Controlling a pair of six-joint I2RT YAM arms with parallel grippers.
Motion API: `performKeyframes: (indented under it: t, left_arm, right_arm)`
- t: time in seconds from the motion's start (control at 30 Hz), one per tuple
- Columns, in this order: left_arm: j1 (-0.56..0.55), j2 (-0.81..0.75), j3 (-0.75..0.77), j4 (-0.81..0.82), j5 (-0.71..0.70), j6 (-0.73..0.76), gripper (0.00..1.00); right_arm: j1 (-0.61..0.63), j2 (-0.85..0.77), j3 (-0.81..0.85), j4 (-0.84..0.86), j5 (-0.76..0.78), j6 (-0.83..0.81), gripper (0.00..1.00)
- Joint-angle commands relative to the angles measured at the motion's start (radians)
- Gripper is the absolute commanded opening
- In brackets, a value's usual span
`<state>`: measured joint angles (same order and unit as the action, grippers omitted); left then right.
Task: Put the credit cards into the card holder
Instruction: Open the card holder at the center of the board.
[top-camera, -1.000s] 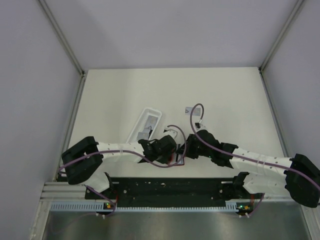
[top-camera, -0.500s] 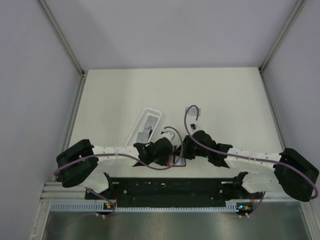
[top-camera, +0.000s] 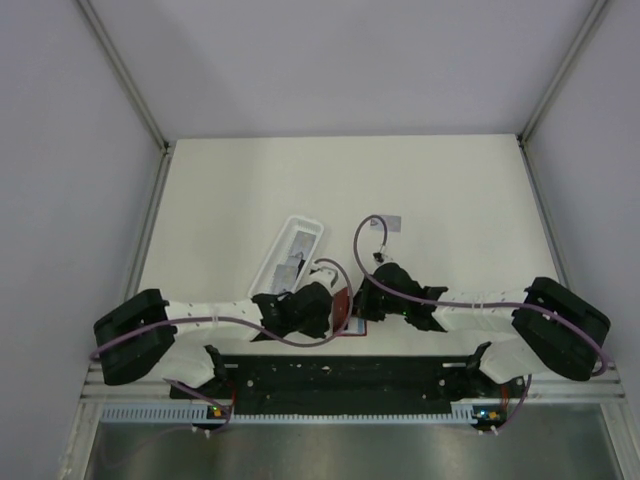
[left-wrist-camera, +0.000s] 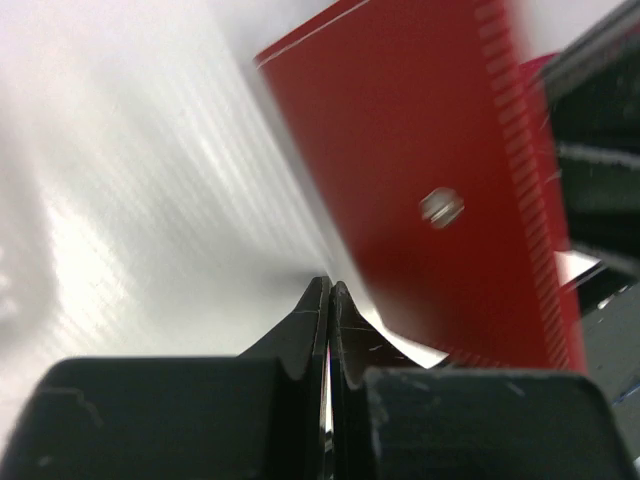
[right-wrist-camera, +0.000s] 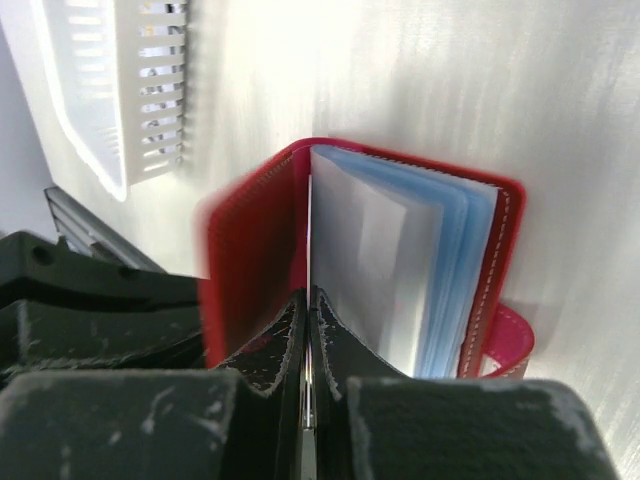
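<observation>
1. The card holder (top-camera: 343, 310) sits on the counter (top-camera: 450, 190) close to the arm bases, right between my two wrists. From the right wrist view it stands open like a book. Its red cover is on the left, the pale blue-white pockets fan out to the right, and the clasp tab (right-wrist-camera: 505, 340) hangs at the lower right.
2. The right fingers (right-wrist-camera: 275, 345) are pressed fully together. Their tips sit at the seam between the red cover and the first pale pocket. They pinch a thin card. That seam runs straight away from the fingers, so I judge it to be the line a card would slide along.
3. The left fingers (left-wrist-camera: 300, 335) are also closed tight, with no gap. The outside of the red cover is just beyond their tips and to the right, tilted. I can't tell whether its edge is gripped.
4. I see a thin card, edge-on, in the right fingers and none in the left.
5. The long white slotted tray (top-camera: 281, 243) lies just beyond the left wrist, angled away, with grey credit cards (top-camera: 293, 265) inside. The left arm is nearer to it.
6. One loose card (top-camera: 393, 222) lies flat farther out, beyond the right wrist. The right arm is nearer.
7. No card shows in the pockets, as far as I can see.
</observation>
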<state>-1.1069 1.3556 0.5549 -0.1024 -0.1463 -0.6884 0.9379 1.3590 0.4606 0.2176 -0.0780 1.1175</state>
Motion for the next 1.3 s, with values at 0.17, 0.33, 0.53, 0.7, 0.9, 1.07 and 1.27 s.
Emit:
performKeyframes:
  t: [0.17, 0.33, 0.53, 0.7, 0.9, 1.07, 1.27]
  left_arm:
    - [-0.007, -0.252, 0.033, -0.256, -0.088, -0.007, 0.00]
    - [-0.007, -0.390, 0.095, -0.284, -0.093, 0.044, 0.00]
    - [-0.007, -0.425, 0.122, -0.065, 0.125, 0.150, 0.00]
    - [-0.042, -0.317, 0.152, -0.025, 0.177, 0.187, 0.00]
    - [-0.093, -0.230, 0.166, -0.014, 0.162, 0.213, 0.00]
    - [-0.097, -0.190, 0.155, 0.006, 0.156, 0.217, 0.00]
    - [-0.099, -0.130, 0.165, 0.003, 0.094, 0.231, 0.00]
  right_arm:
    - [0.012, 0.060, 0.064, -0.032, 0.063, -0.019, 0.00]
    - [0.015, 0.069, 0.066, -0.040, 0.067, -0.018, 0.00]
    - [0.015, 0.069, 0.067, -0.046, 0.073, -0.015, 0.00]
    - [0.015, 0.075, 0.070, -0.043, 0.069, -0.012, 0.00]
    - [0.016, 0.078, 0.070, -0.049, 0.069, -0.008, 0.00]
    - [0.015, 0.084, 0.070, -0.047, 0.066, -0.004, 0.00]
    - [0.015, 0.084, 0.070, -0.053, 0.066, -0.002, 0.00]
